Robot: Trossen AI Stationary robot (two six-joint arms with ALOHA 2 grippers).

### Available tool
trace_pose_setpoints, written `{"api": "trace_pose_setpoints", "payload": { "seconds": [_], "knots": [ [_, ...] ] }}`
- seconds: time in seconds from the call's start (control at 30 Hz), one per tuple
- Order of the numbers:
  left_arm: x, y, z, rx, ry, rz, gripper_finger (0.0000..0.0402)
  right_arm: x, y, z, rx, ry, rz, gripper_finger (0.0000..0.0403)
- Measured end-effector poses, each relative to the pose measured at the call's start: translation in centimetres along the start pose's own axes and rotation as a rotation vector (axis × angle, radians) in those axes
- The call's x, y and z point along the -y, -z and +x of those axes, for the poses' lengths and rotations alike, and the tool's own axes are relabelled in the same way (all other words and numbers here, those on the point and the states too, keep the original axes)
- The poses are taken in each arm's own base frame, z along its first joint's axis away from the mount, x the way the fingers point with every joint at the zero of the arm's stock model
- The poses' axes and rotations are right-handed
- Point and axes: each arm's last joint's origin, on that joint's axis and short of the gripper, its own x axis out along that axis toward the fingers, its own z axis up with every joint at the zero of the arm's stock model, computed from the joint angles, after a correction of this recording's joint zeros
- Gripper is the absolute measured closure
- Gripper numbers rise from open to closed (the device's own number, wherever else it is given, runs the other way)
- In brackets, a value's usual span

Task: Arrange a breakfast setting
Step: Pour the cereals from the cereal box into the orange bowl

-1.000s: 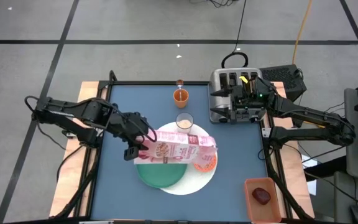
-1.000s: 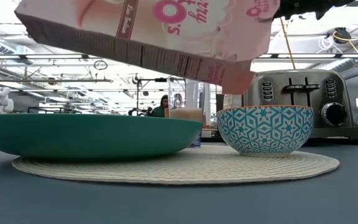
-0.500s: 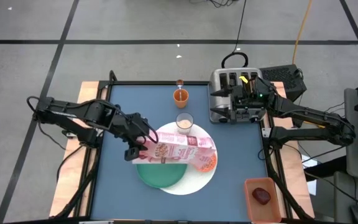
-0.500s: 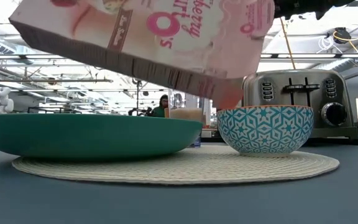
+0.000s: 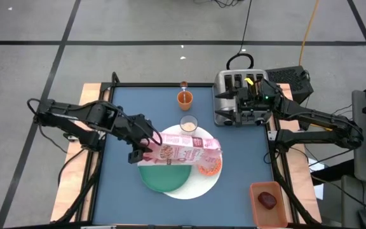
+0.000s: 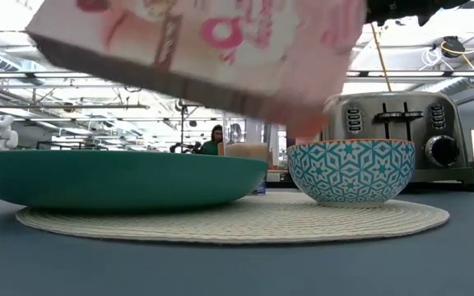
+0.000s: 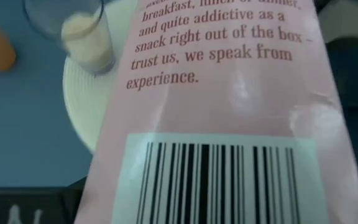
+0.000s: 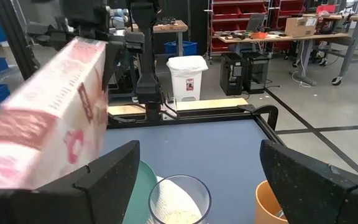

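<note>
High view: left gripper (image 5: 138,147) clamped on one end of the pink cereal box (image 5: 182,151), tipped so its far end hangs over the small bowl (image 5: 210,165) on the white round placemat (image 5: 196,186), probably to pour. Green plate (image 5: 164,176) under the box. Right gripper (image 5: 239,100) parked wide open by the toaster (image 5: 239,95).

Low view: box blurred above the patterned bowl, not touching it.

Left wrist view: glass of milk (image 7: 79,38) just beyond the held box.

Right wrist view: orange cup (image 8: 277,202) beside the glass.
</note>
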Motion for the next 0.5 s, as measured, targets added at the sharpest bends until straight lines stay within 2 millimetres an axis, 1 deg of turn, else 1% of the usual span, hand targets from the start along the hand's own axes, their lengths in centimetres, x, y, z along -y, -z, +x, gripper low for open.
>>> {"api": "trace_pose_setpoints", "payload": {
  "seconds": [0.13, 0.3, 0.5],
  "knots": [
    [0.0, 0.1, 0.8, -0.053, -0.017, -0.023, 0.0167, 0.0, 0.0, 0.0, 0.0, 0.0, 0.0, 0.0078],
    [0.1, -0.2, 0.9, -0.039, 0.004, -0.014, 0.0167, 0.0, 0.0, 0.0, 0.0, 0.0, 0.0, 0.0078],
    [0.4, -1.1, -1.2, 0.027, 0.018, 0.006, 0.0167, 0.0, 0.0, 0.0, 0.0, 0.0, 0.0, 0.0078]
  ]
}}
